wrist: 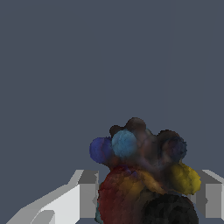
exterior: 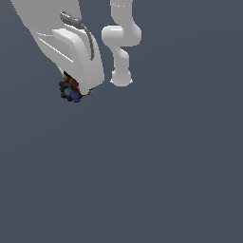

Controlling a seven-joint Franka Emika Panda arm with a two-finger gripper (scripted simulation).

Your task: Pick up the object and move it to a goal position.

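The object [wrist: 144, 175] is dark blobs flecked blue, red and yellow; the arm [exterior: 71, 42] is white.

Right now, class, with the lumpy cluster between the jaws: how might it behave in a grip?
The cluster looks made of rounded blobs, so contact is probably uneven and it may twist. Most of it bulges beyond the fingers, so slipping seems possible. Set down, it would likely wobble rather than roll far.

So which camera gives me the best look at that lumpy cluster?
The wrist view: the lumpy cluster sits large between the tool's fingers, blobs distinct. The exterior view shows it only small, partly behind the tool.
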